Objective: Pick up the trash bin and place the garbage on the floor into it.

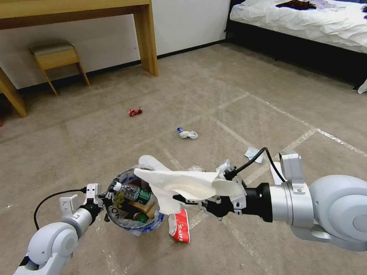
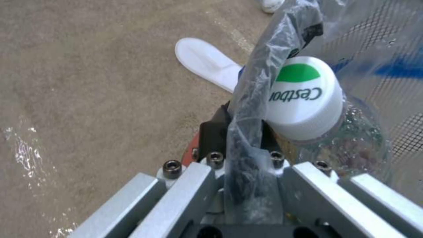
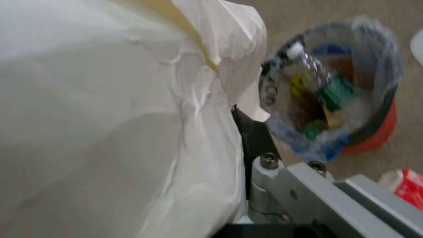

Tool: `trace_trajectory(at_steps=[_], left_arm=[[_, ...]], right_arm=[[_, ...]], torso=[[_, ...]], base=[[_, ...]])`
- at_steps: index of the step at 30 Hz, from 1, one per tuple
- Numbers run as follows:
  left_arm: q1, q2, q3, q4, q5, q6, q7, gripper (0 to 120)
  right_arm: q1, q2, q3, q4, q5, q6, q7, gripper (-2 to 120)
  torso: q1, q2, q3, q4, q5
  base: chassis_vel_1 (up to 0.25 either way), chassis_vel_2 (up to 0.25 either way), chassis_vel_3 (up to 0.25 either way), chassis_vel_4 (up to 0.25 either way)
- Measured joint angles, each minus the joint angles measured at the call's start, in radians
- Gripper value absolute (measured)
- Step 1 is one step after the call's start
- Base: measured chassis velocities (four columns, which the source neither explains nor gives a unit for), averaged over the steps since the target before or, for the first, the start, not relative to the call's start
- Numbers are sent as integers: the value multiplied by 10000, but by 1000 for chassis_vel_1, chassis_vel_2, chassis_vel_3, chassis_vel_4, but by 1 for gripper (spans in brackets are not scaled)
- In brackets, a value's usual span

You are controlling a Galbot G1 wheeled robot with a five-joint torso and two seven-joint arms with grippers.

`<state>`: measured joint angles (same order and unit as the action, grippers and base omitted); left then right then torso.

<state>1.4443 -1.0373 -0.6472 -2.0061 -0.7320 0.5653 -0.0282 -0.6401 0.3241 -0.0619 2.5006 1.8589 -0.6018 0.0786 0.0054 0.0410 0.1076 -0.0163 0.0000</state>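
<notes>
The trash bin (image 1: 114,219) hangs from my left gripper (image 1: 102,198), which is shut on its rim and plastic liner (image 2: 247,145). Inside lie a clear bottle (image 1: 133,192) with a white cap (image 2: 304,96) and other litter. My right gripper (image 1: 184,198) is shut on a white slipper (image 1: 183,183) that hangs over the bin's right rim. In the right wrist view the slipper (image 3: 110,115) is close up, with the bin (image 3: 374,138) beyond it. Garbage on the floor: a red-white carton (image 1: 179,228), a slipper sole (image 1: 153,162), a red wrapper (image 1: 135,111), crumpled tissues (image 1: 187,134).
A pale tissue (image 1: 253,154) lies on the floor right of centre. A wooden desk leg (image 1: 147,38) and a stool (image 1: 57,57) stand at the back left, a bed (image 1: 306,23) at the back right. Open carpet lies between them.
</notes>
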Motion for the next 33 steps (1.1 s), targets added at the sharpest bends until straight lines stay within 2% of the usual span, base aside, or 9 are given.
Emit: trace_trajectory(at_steps=[9, 11, 20, 25, 27, 33], left_arm=[[-23, 38, 87, -203, -60, 13, 18, 1], [78, 45, 90, -377, -130, 76, 7, 1], [256, -7, 77, -590, -133, 170, -30, 1], [245, -195, 232, -654, 0, 183, -46, 1], [209, -332, 457, -708, 46, 209, -48, 1], [166, -320, 543, -742, 44, 241, -76, 1]], right_arm=[[29, 33, -738, -5, -625, -248, 267, 0], [144, 286, -1253, -146, -1153, -271, 406, 0], [217, 526, -1821, -598, -1679, -417, 923, 0], [217, 607, -2095, -1003, -2156, -491, 975, 0], [303, 664, -2385, -1303, -2540, -498, 930, 0], [272, 819, -2526, -1567, -2779, -499, 966, 0]], torso=[[0, 0, 0, -1, -1], [0, 0, -1, 0, 1], [0, 1, -1, 1, 1], [0, 0, -1, 0, 2], [0, 0, -1, 0, 1], [-1, 1, -1, 0, 0]], base=[[0, 0, 0, 0], [0, 0, 0, 0], [0, 0, 0, 0], [0, 0, 0, 0], [0, 0, 0, 0], [0, 0, 0, 0]])
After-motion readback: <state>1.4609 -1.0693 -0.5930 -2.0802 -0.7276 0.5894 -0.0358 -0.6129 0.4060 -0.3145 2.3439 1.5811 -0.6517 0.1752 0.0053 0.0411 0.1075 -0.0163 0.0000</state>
